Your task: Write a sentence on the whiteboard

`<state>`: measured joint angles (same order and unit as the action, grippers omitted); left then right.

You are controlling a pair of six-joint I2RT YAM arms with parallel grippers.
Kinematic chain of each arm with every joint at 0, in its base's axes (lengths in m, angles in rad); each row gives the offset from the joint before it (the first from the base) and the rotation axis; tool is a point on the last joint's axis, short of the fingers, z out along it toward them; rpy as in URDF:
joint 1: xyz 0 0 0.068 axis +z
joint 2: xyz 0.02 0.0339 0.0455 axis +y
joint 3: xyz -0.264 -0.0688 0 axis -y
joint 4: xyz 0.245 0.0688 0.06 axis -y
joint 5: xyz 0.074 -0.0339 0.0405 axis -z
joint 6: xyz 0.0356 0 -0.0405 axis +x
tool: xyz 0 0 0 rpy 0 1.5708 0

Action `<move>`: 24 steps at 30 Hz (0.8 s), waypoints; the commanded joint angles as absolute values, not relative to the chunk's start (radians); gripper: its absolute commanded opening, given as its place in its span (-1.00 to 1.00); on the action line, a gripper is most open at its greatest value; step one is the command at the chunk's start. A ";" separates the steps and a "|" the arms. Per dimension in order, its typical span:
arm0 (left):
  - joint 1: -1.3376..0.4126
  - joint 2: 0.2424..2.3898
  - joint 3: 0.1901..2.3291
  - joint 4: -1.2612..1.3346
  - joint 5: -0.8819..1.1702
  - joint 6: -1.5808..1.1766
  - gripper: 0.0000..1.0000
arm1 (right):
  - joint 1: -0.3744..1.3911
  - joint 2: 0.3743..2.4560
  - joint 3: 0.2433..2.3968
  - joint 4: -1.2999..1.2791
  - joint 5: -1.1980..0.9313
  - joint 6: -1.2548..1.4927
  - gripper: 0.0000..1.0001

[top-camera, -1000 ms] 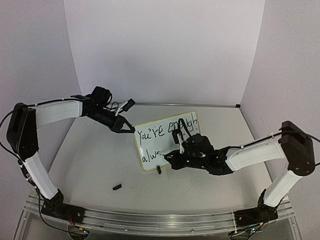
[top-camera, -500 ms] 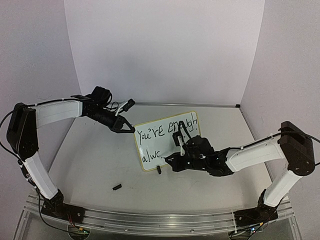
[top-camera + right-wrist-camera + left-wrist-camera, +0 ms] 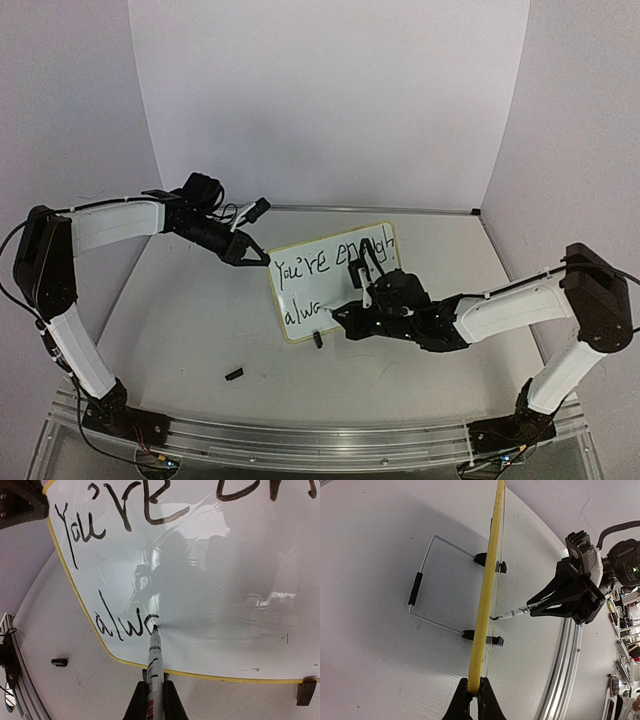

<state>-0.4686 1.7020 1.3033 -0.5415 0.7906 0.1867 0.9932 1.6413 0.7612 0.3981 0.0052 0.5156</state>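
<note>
The whiteboard (image 3: 320, 285) stands tilted on the table, white with a pale-yellow rim (image 3: 487, 585) and black clip feet. It reads "You're enough" on the top line (image 3: 125, 510) and "alw" plus a part-made letter on the lower line (image 3: 117, 622). My left gripper (image 3: 473, 695) is shut on the board's yellow edge at its upper left corner (image 3: 262, 258). My right gripper (image 3: 154, 692) is shut on a white marker (image 3: 153, 670); its black tip touches the board at the end of the lower line. In the top view the right gripper (image 3: 350, 318) covers the board's lower middle.
A small black marker cap (image 3: 234, 374) lies on the table in front of the board; it also shows in the right wrist view (image 3: 59, 662). A wire stand (image 3: 420, 597) props the board from behind. Walls enclose the table on three sides. A metal rail (image 3: 300, 440) runs along the near edge.
My right gripper has shifted slightly right along the lower line and back while writing; the lower line has gained a stroke after "alw". The left arm has not moved.
</note>
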 commanded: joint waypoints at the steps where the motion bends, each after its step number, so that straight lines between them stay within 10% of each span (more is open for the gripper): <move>1: -0.483 1.692 1.318 -0.581 0.729 0.251 -1.00 | 0.987 1.599 0.790 0.422 0.057 0.507 -1.00; 24: -0.483 1.697 1.318 -0.581 0.730 0.251 -1.00 | 0.987 1.665 0.746 0.427 0.007 0.548 -1.00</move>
